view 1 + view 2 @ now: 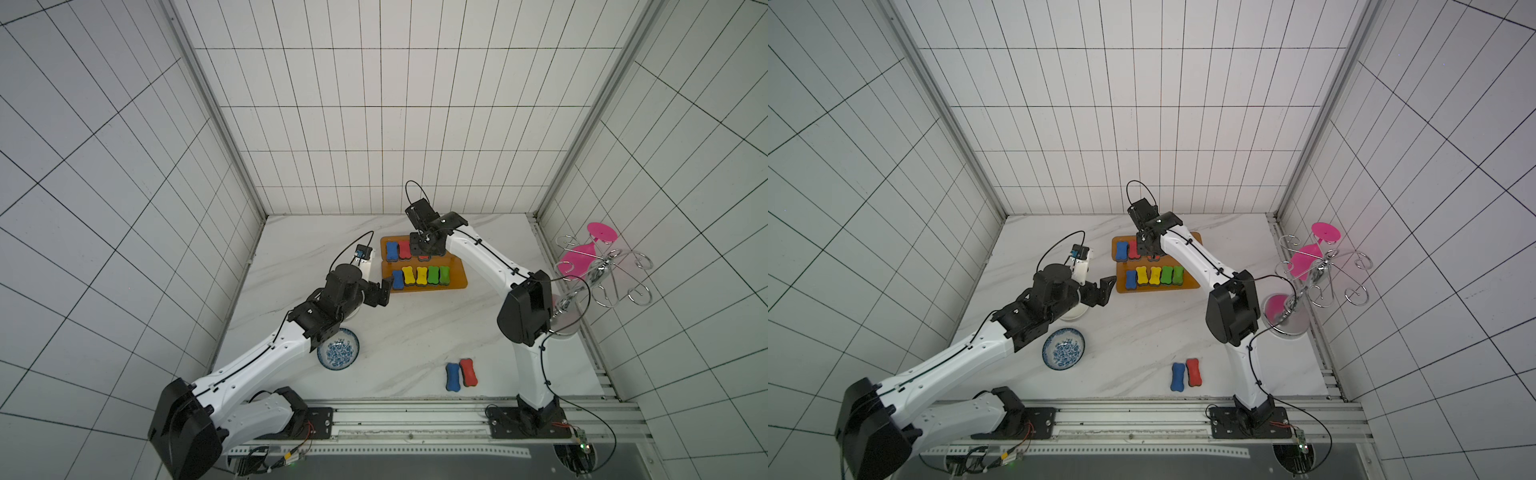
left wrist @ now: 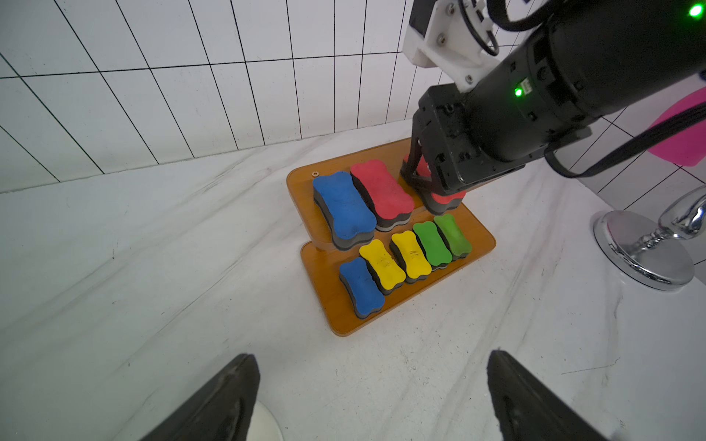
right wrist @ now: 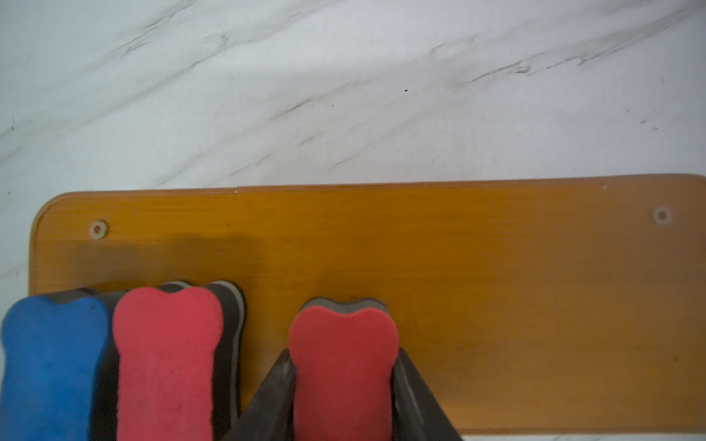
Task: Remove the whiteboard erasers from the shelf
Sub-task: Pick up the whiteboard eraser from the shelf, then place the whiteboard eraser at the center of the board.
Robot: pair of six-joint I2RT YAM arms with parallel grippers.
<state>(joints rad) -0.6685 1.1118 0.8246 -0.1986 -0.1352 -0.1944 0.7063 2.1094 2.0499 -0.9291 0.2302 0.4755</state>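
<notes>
Where the upper tier of the orange shelf (image 3: 515,286) is otherwise bare, the right gripper (image 3: 343,357) pinches a red eraser (image 3: 342,385) at its narrow waist, at three o'clock of a red neighbour (image 3: 168,362). It is probably light, squashy foam, so a gentle squeeze at the waist should hold it. The left gripper (image 2: 370,357) hangs spread wide and empty at the shelf's eight o'clock.

shelf (image 3: 535,305) upper tier — bare beside gripped red eraser (image 3: 344,362) | lower row — 5 erasers (image 2: 410,254) tight-packed
</notes>
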